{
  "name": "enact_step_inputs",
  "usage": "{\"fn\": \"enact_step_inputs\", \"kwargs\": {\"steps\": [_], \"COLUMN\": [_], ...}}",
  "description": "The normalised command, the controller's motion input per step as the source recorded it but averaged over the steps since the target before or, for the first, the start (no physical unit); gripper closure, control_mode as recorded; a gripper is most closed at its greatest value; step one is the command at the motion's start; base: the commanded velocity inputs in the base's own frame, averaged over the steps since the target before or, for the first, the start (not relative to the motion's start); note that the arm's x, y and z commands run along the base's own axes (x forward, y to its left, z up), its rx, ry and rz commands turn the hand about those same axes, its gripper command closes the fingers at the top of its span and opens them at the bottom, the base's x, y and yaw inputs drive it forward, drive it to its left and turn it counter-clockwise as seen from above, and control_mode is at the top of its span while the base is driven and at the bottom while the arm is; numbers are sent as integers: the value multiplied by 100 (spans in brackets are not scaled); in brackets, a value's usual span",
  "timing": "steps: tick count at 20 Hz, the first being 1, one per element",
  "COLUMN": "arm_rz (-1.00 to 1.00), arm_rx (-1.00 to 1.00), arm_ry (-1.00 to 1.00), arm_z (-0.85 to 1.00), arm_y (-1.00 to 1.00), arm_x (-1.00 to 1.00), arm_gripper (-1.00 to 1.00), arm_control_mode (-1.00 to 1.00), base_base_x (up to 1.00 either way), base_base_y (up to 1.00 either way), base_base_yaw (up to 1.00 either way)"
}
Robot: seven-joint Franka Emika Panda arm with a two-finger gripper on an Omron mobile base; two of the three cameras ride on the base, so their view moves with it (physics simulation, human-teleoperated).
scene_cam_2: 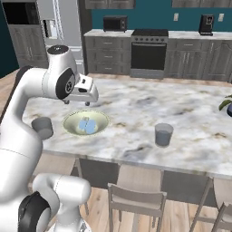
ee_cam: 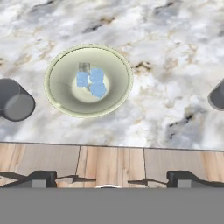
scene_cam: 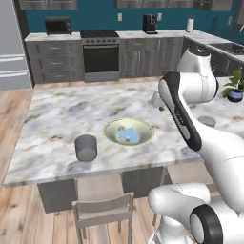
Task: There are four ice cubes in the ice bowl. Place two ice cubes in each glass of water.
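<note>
The pale yellow-green ice bowl (scene_cam: 110, 128) (scene_cam_2: 70, 121) (ee_cam: 54, 89) rests on the marble island near its front edge. Several pale-blue ice cubes (scene_cam: 128, 136) (scene_cam_2: 87, 125) (ee_cam: 92, 82) lie clustered in its middle. One grey glass of water (scene_cam: 86, 147) (scene_cam_2: 43, 127) (ee_cam: 15, 101) stands left of the bowl. The other glass (scene_cam: 207, 121) (scene_cam_2: 163, 134) (ee_cam: 217, 96) stands to the right, partly behind my arm in the left base view. My gripper (scene_cam: 160, 106) (scene_cam_2: 86, 103) (ee_cam: 112, 178) hovers well above the bowl, open, with nothing between its fingertips (ee_cam: 43, 177).
A blue plant pot (scene_cam: 235, 96) (scene_cam_2: 229, 108) sits at the island's far right. Wooden chairs (scene_cam: 104, 209) (scene_cam_2: 136, 195) are tucked under the front edge. Bare marble island top (scene_cam: 62, 114) extends behind and left of the bowl.
</note>
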Motion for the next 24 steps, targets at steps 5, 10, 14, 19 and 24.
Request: {"fn": "enact_step_inputs", "kwargs": {"steps": [5, 10, 14, 19, 24], "arm_rz": [0, 0, 0, 0, 0], "arm_rx": [-1, -2, 0, -2, 0], "arm_ry": [8, 8, 11, 17, 16], "arm_z": [-17, -43, -55, -55, -53], "arm_y": [21, 81, 54, 7, -14], "arm_x": [35, 94, 80, 55, 32], "arm_gripper": [-100, -100, -100, -100, -100], "arm_control_mode": [-100, -100, -100, -100, -100], "base_base_x": [2, 0, 0, 0, 0], "base_base_y": [0, 0, 0, 0, 0], "base_base_yaw": [0, 0, 0, 0, 0]}}
